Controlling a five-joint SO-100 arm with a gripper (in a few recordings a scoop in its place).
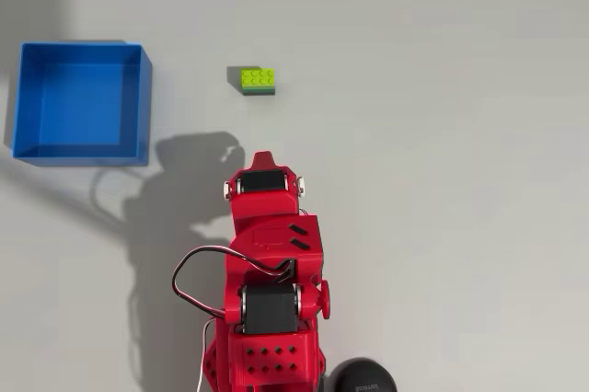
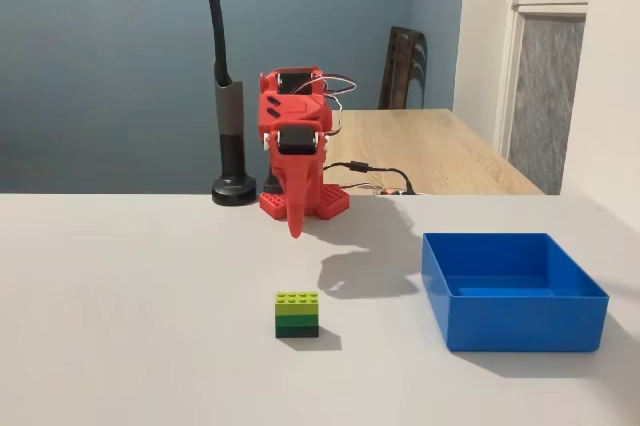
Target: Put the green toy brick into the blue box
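red arm folded up at the back of the grey table, claw pointing down, tip hanging above the tabletop. fingers look pressed together into one tapered point, nothing between them. in the overhead view the claw tip barely shows past the wrist.

green toy brick sits flat on the table, studs up, out in front of the claw and well apart from it; overhead, green toy brick lies right of the blue box, a clear gap between them.

blue box rests on the table, open side up. black lamp stand just beside the arm's base.
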